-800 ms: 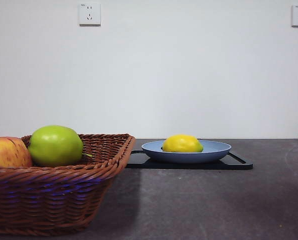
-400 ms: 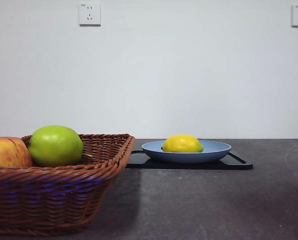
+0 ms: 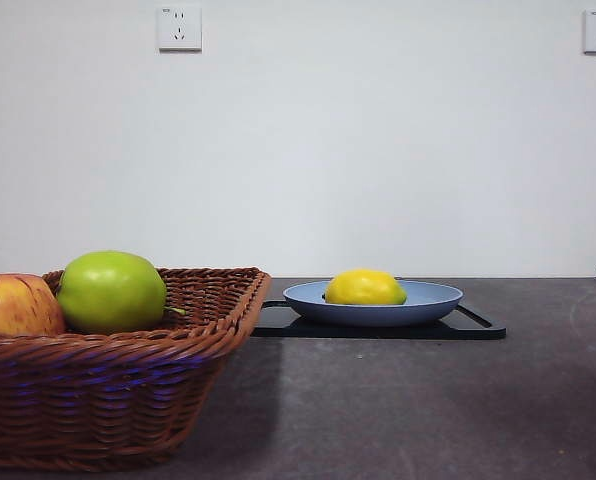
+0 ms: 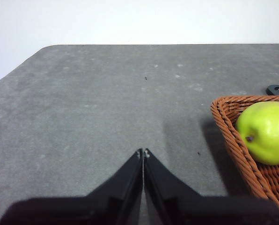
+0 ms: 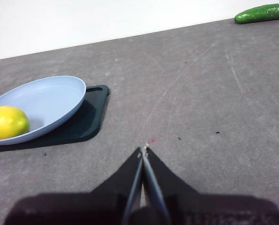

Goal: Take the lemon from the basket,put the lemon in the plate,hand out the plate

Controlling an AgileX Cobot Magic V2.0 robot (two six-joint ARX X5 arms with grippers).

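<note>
The yellow lemon [image 3: 365, 287] lies in the light-blue plate [image 3: 433, 298], which rests on a flat black tray [image 3: 478, 328] mid-table. The right wrist view shows the same lemon [image 5: 7, 122] at one side of the plate [image 5: 50, 101]. The wicker basket [image 3: 108, 390] stands near the front left and holds other fruit. My left gripper [image 4: 143, 153] is shut and empty over bare table beside the basket's rim [image 4: 226, 124]. My right gripper [image 5: 143, 150] is shut and empty, off to the side of the plate. Neither arm shows in the front view.
A green apple [image 3: 111, 291] and a red-yellow apple [image 3: 16, 305] sit in the basket. A green cucumber [image 5: 263, 12] lies at the table's far right edge. Dark grey table surface [image 3: 428, 400] stretches in front of the tray.
</note>
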